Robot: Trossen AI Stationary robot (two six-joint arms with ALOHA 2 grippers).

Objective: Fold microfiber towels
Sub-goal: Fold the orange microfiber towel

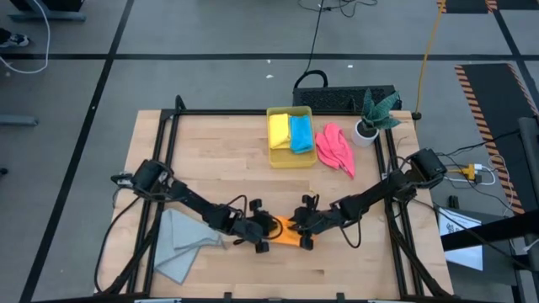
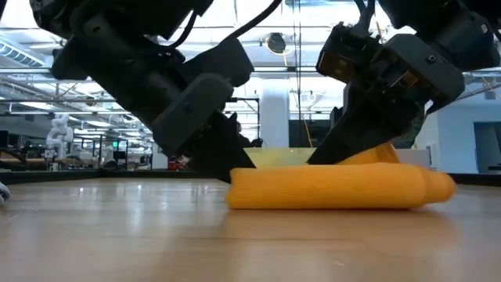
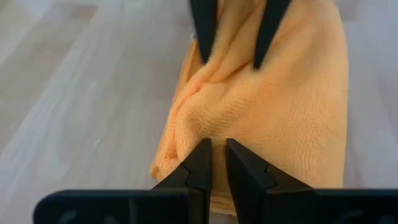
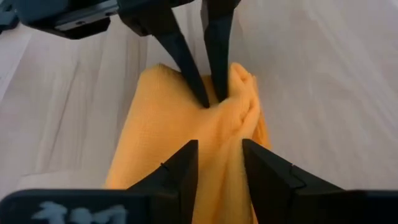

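An orange towel (image 1: 283, 231) lies folded into a long thick strip on the wooden table (image 1: 219, 160) near its front edge, between my two grippers. My left gripper (image 3: 219, 144) comes in from the left and is shut on the strip's left end. My right gripper (image 4: 219, 146) comes in from the right and stands open, one finger on either side of a raised ridge of the cloth. A grey towel (image 1: 181, 246) lies loosely spread at the front left. A pink towel (image 1: 335, 150) lies crumpled at the back. A yellow towel (image 1: 279, 131) and a blue towel (image 1: 301, 133) lie folded in the yellow bin (image 1: 290, 160). My left gripper pinches a bunched fold of the orange towel at its left end (image 4: 225, 107) between its two fingertips (image 4: 200, 93). The fingers slant down from the table's left. The towel lies on the table along its whole length (image 2: 337, 192). I cannot tell whether my right gripper touches the cloth ridge (image 4: 221, 134) between its open fingers.
A potted plant (image 1: 372, 118) stands at the back right beside the pink towel. A black frame (image 1: 168, 126) runs along the table's edges. Bare wood lies between the bin and the grippers.
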